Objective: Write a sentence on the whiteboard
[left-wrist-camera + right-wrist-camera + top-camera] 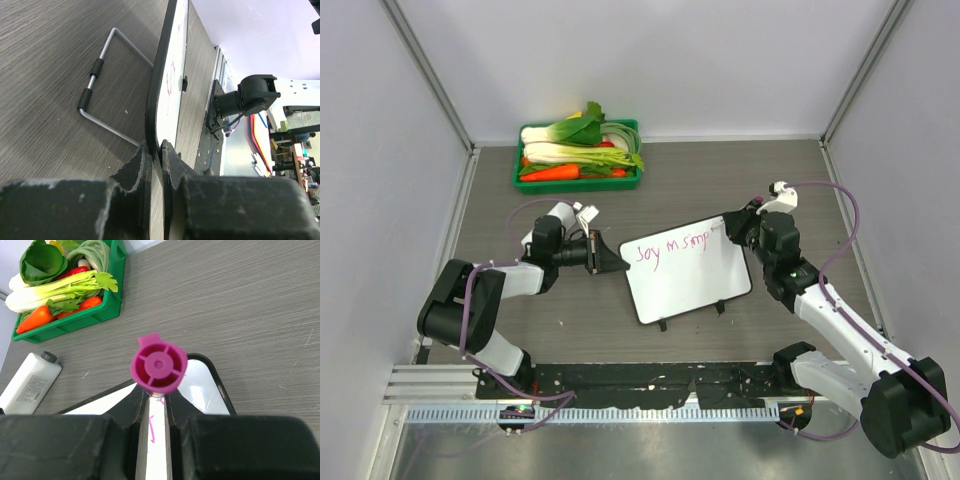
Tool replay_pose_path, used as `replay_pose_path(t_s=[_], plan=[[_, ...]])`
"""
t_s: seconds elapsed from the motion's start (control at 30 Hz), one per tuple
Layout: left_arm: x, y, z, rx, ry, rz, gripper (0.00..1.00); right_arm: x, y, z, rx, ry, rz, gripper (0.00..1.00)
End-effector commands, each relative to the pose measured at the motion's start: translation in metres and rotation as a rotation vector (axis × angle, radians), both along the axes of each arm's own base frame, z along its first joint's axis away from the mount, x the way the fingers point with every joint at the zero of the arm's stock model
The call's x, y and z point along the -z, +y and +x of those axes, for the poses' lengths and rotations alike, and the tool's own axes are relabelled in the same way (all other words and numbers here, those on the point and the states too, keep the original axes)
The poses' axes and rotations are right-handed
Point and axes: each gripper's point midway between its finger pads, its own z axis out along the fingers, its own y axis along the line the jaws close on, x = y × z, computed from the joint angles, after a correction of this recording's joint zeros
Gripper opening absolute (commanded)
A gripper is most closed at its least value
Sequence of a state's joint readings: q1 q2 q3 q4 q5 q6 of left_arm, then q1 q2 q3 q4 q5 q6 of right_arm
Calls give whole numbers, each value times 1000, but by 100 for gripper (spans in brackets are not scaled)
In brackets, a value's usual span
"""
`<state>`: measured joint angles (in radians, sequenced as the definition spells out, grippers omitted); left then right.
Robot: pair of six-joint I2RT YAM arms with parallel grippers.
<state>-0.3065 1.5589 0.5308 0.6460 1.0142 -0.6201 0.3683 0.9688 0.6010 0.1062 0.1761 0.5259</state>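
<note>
I'm looking at a dark wood-grain table (720, 180) boxed in by plain white walls (650, 60). The whiteboard (690, 285) sits near the middle, between the arms, propped on its wire stand (100, 75). My left gripper (156, 150) is clamped on its left edge. My right gripper (157, 400) is closed around a pink marker (158, 365) at the board's far right corner, where the sentence (670, 248) ends; I cannot tell whether the tip touches. Far left, well apart, a green tray (578, 185) holds a carrot (550, 172) and leafy greens (575, 130).

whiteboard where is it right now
Top view: the whiteboard sits mid-table between the arms, its left edge clamped by the left gripper, the green tray behind it toward the back wall.
</note>
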Motion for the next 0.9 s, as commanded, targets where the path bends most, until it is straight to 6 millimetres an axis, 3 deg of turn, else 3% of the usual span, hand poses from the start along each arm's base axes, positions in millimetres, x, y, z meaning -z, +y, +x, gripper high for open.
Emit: replay_pose_path(t_s=[0.0, 0.37, 0.87], plan=[[14, -1, -6, 29, -6, 30, 0, -45, 1, 11, 11, -117, 51, 1], [14, -1, -6, 30, -5, 29, 0, -28, -2, 16, 36, -83, 37, 2], [15, -1, -6, 26, -5, 32, 0, 1, -5, -5, 6, -11, 1, 1]])
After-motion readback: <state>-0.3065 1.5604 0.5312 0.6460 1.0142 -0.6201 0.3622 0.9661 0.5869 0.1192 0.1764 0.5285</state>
